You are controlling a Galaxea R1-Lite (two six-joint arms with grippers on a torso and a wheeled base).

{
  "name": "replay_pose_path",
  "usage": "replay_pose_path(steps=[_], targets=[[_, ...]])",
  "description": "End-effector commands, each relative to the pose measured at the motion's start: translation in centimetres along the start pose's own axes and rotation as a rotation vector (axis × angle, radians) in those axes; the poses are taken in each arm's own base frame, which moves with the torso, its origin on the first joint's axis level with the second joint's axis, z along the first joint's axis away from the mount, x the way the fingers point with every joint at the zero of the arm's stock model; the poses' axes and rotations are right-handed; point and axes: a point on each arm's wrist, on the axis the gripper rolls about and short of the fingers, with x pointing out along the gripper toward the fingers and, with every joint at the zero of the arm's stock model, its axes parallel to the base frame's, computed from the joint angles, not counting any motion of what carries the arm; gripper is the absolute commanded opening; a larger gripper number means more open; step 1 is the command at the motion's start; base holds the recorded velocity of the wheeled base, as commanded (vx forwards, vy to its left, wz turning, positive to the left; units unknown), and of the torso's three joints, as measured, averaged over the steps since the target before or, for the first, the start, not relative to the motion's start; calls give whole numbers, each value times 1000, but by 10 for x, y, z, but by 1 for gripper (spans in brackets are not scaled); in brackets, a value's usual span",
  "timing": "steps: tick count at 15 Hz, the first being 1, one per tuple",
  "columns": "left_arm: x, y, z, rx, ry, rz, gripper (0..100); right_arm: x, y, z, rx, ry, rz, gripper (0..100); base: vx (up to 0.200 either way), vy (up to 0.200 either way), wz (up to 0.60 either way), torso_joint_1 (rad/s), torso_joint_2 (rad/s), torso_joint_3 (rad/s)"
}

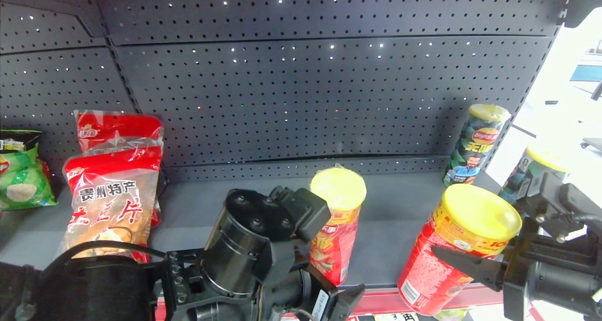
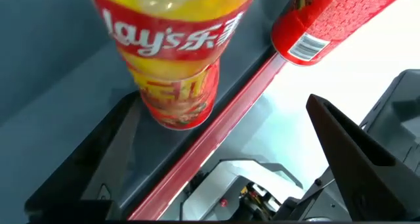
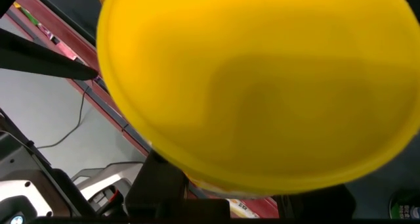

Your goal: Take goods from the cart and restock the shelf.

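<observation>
Shelf edge [image 1: 381,264] — right claw [image 1: 470,253] grips red can [image 1: 430,274].

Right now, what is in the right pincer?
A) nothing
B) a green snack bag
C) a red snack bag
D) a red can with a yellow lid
D: the right pincer grips the red can with a yellow lid, which is tilted at the front edge of the shelf.

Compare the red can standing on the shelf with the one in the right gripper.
The standing can is upright on the shelf, ungripped; the gripped can is tilted, its base at the shelf's red front edge, clamped near its lid by the right gripper. Both are red with yellow lids.
</observation>
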Motion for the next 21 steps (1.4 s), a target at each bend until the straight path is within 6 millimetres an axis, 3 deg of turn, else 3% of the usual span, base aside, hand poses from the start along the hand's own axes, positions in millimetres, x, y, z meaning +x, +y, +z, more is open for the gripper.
replay_pose_path(steps=[1,15,21], targets=[[4,-2,2,1,-2,-4,100,1,0,0,-1,0,0,0,0,0,0,0,0,0],[14,-13,8,-1,-12,-29,100,2,0,0,0,8,5,0,0,0,0,0,0,0],[8,-6,-3,-4,21,-6,100,0,1,-2,-1,5,4,0,0,0,0,0,0,0]])
